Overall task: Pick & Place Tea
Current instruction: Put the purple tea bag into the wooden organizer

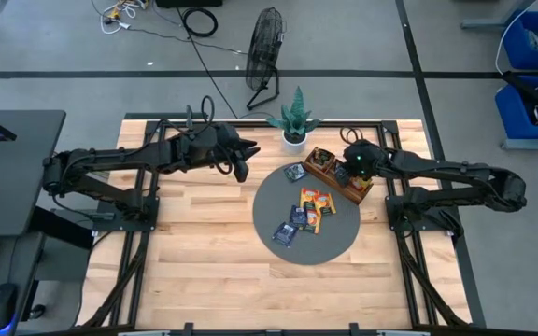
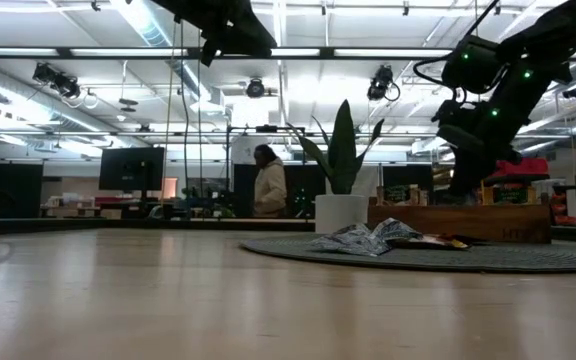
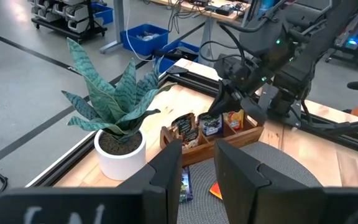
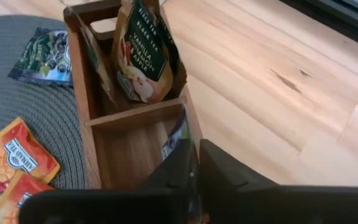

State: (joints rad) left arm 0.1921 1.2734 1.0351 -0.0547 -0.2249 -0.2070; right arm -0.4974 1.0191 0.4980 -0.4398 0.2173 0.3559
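Observation:
A long wooden tray (image 1: 337, 175) sits at the far right edge of a round grey mat (image 1: 269, 219). Dark sachets (image 1: 294, 172) (image 1: 286, 232) and orange ones (image 1: 318, 201) lie flat on the mat. A green-and-tan sachet (image 4: 143, 56) stands upright in the tray's end compartment. My right gripper (image 4: 194, 152) is over the tray's middle compartment, shut on a dark sachet. My left gripper (image 1: 243, 161) hovers open, high above the bare wood left of the mat, touching nothing. My right gripper pinches a dark sachet (image 4: 178, 134) between its two fingers at the sachet's upper part, coming from above and pointing down. The sachet stands upright with its lower part inside the tray's middle compartment (image 4: 126, 155). The fingers hide the exact place of contact.
A potted plant in a white pot (image 1: 294, 131) stands at the table's far edge, just left of the tray. Bare wooden tabletop (image 1: 194, 243) lies left of and in front of the mat. A person stands in the room far beyond the table (image 2: 267, 185).

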